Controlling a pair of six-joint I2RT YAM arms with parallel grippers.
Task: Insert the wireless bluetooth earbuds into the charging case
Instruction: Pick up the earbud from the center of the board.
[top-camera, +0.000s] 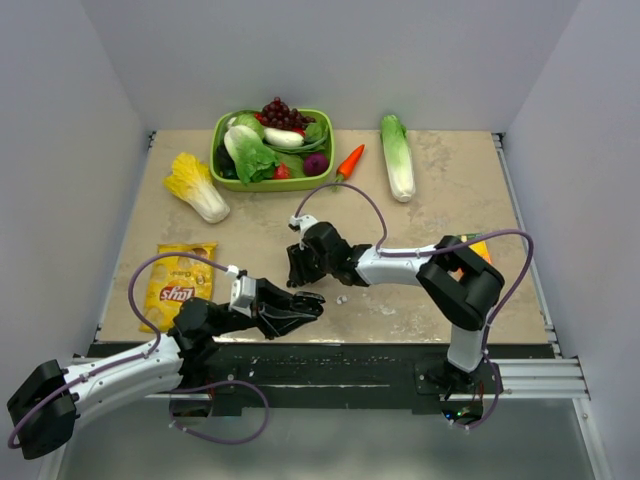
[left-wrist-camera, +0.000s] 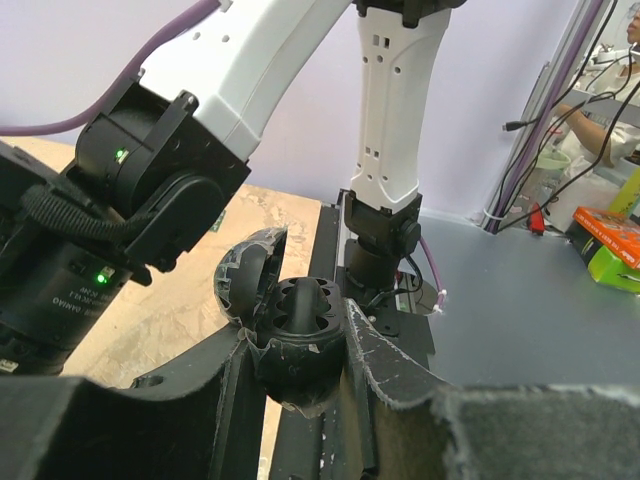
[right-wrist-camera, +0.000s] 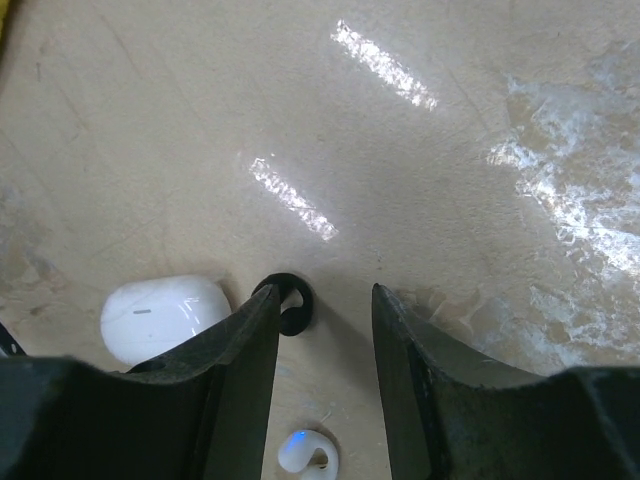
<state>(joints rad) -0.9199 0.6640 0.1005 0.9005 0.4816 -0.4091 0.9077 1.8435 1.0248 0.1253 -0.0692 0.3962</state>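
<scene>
My right gripper (right-wrist-camera: 325, 295) has its jaws apart over the table (right-wrist-camera: 450, 120) with nothing pinched. In its wrist cam the white case (right-wrist-camera: 165, 318) lies flat at 9 o'clock, just outside one finger. A little black ring (right-wrist-camera: 288, 303) touches that finger's tip, and one white bud (right-wrist-camera: 305, 452) with a blue light sits at 6 o'clock in the gap. My left gripper (left-wrist-camera: 298, 345) is clamped on a black shell (left-wrist-camera: 300, 300) with its lid flipped open, near the table's 6 o'clock edge, with the right gripper close by at its 12 o'clock.
</scene>
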